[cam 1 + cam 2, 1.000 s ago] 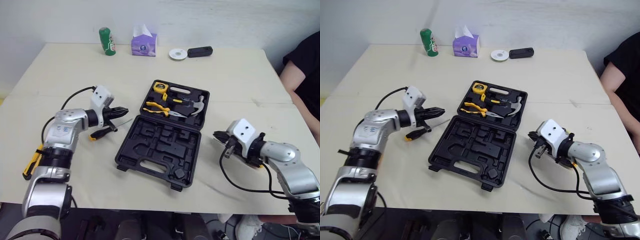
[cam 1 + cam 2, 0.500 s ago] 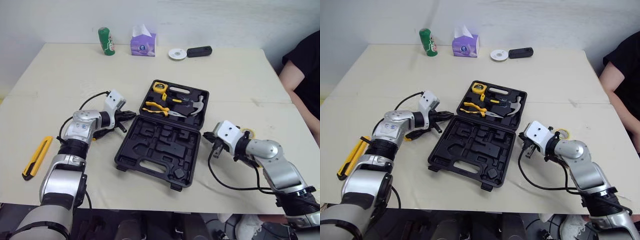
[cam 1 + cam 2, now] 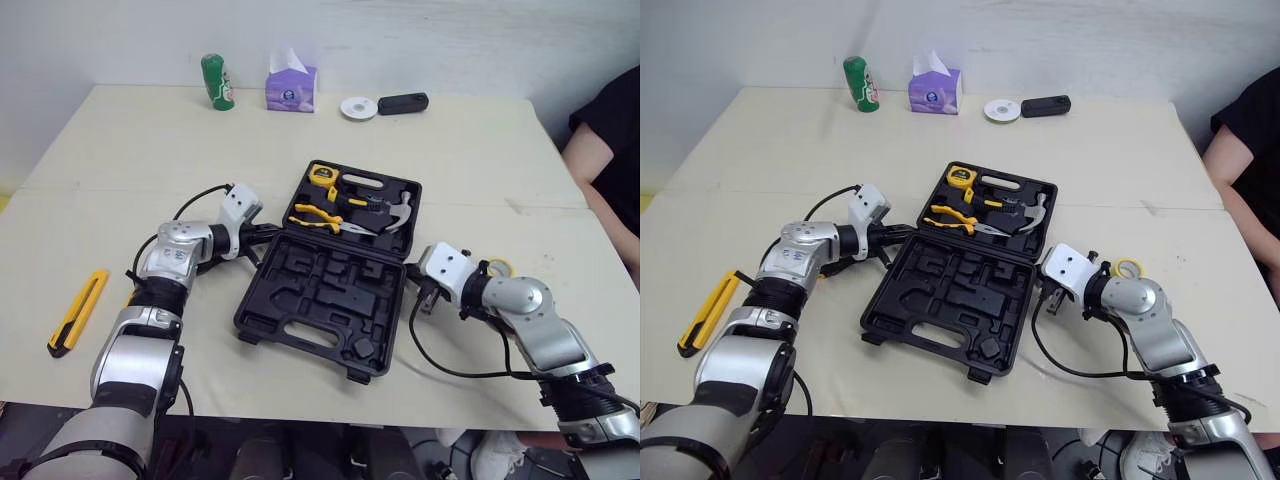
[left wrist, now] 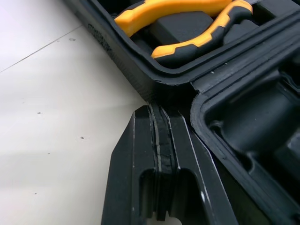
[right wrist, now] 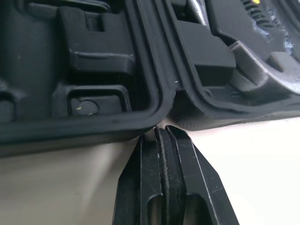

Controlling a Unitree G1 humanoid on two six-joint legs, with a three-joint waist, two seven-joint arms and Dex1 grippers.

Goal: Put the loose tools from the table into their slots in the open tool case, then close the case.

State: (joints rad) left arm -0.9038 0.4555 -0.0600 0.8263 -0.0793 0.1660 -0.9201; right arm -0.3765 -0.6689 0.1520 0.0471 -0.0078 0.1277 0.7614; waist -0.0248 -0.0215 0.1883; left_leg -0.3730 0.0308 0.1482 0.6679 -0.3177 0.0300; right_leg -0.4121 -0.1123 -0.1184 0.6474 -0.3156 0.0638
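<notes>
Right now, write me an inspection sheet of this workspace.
Surface: table, beige, flat.
Job's things: case open; pliers, tape measure, hammer slotted in far half; near half's slots look vacant; knife loose on the robot's left; ring by the right arm, kind unclear.
Clutter: can, tissue box, disc, black device along far edge.
Pincers: left pincer shut at the case's left hinge corner; right pincer shut at its right hinge corner.
Cables: left cable and right cable loop off the wrists.
Surroundings: person at the table's right side; wall behind.

Green can (image 3: pixel 216 82), purple tissue box (image 3: pixel 291 87), person's arm (image 3: pixel 592 172)
</notes>
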